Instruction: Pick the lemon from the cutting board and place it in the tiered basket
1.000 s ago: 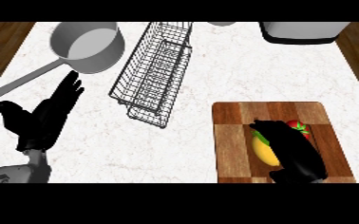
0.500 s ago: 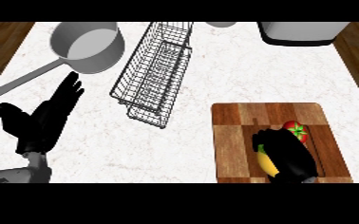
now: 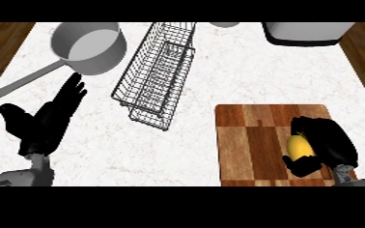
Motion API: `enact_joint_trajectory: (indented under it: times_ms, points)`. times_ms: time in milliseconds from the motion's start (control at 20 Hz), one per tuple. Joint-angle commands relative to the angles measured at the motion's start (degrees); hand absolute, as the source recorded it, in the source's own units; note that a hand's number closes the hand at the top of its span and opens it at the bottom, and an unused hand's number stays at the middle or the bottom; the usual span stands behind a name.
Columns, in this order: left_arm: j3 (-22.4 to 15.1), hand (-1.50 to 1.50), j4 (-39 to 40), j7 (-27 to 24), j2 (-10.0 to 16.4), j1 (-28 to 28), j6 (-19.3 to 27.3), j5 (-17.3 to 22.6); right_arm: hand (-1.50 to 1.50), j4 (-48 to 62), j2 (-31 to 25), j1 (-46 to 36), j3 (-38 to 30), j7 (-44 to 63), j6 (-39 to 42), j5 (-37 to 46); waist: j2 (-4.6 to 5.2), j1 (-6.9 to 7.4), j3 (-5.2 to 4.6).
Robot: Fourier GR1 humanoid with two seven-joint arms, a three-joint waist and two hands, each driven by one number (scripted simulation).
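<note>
Two hands show over the white marble counter. My left hand stands near the view's left edge, fingers straight and pointing up, open and at rest. Beyond it sits a grey saucepan, its long handle running toward the lower left. At mid-counter the wire tiered basket lies at a slant. At the far edge a pale round item is cut off by the frame; I cannot tell what it is. A grey container occupies the far right corner. At lower right lies the wooden cutting board. The lemon is over the board's right part, and my right hand is curled round it, fingers and thumb wrapping its sides. Whether the lemon touches the board, I cannot tell.
</note>
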Motion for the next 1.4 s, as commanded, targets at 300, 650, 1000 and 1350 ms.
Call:
enact_joint_trajectory:
  times_ms: [300,650,1000,1350]
  points:
    - [0.26,0.0,-0.49,1.42,-0.2,-0.78,0.95,-0.99,1.5,-13.72,6.61,-2.22,-9.66,-2.72,-11.52,-11.32,0.0,-1.34,0.59]
    - [1.07,0.0,3.15,-1.42,-0.47,-1.75,-0.28,-1.09,1.5,-31.33,8.36,-4.55,-10.47,1.93,-4.85,-19.78,0.22,-0.92,0.47]
    - [2.0,0.0,2.25,-2.29,-0.22,1.02,-2.84,-0.04,1.5,-36.01,13.78,-16.58,-2.04,18.08,3.86,-17.57,0.37,0.36,0.47]
    - [0.56,0.0,-2.35,-0.73,-1.37,2.63,-1.84,-1.54,1.5,-27.31,23.61,-35.26,5.84,31.03,5.85,-11.28,0.35,0.84,0.47]
